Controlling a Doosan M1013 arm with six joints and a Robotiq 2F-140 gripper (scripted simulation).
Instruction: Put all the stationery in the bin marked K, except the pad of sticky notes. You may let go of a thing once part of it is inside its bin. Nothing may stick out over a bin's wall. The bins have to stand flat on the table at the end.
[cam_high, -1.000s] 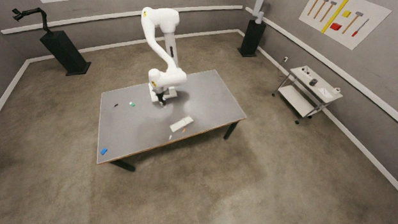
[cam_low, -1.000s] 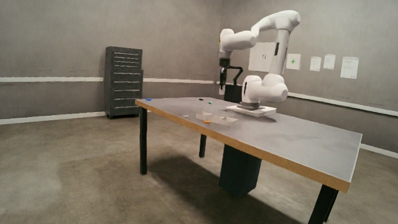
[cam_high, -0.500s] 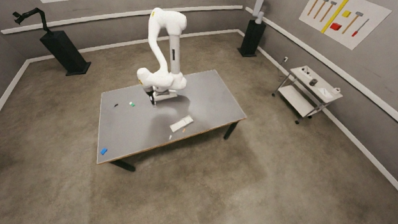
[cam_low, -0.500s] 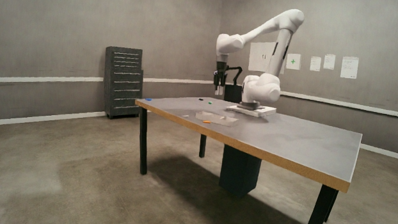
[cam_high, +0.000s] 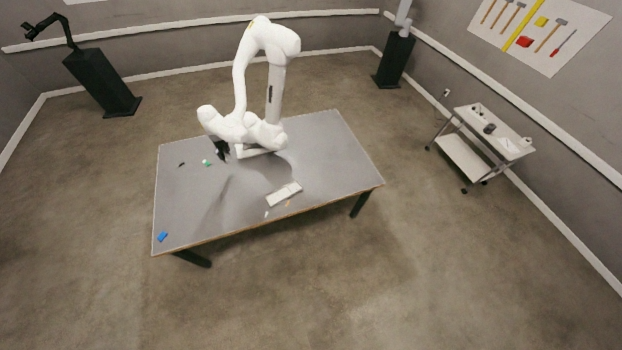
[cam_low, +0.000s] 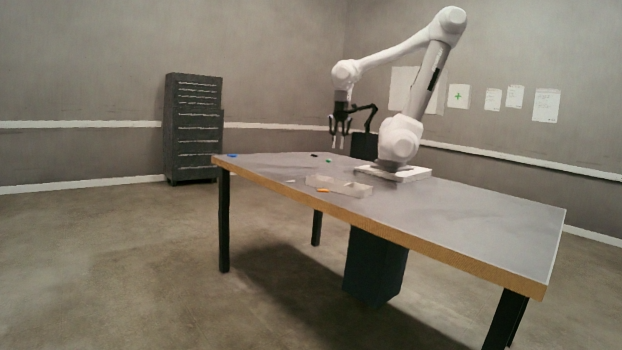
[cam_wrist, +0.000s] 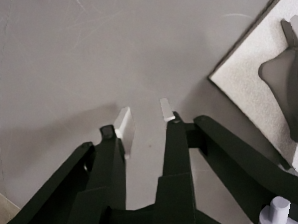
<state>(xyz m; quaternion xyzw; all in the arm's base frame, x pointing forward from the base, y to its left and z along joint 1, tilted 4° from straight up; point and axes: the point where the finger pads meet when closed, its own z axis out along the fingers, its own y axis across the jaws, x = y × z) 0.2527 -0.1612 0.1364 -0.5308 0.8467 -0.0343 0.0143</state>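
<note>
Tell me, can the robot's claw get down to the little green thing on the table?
Probably yes. The gripper hangs above the table, close beside the green thing, holding nothing. Nothing stands between them.

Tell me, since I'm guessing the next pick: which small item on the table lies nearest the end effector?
The small green block: it lies just left of the end effector, nearer than the black piece, orange piece or blue block.

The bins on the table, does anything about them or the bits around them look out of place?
Nothing looks tipped or damaged. The white bins lie flat near the front edge of the table. An orange item and a white one lie just outside them, and a green piece, a black one and a blue one are scattered farther off.
</note>
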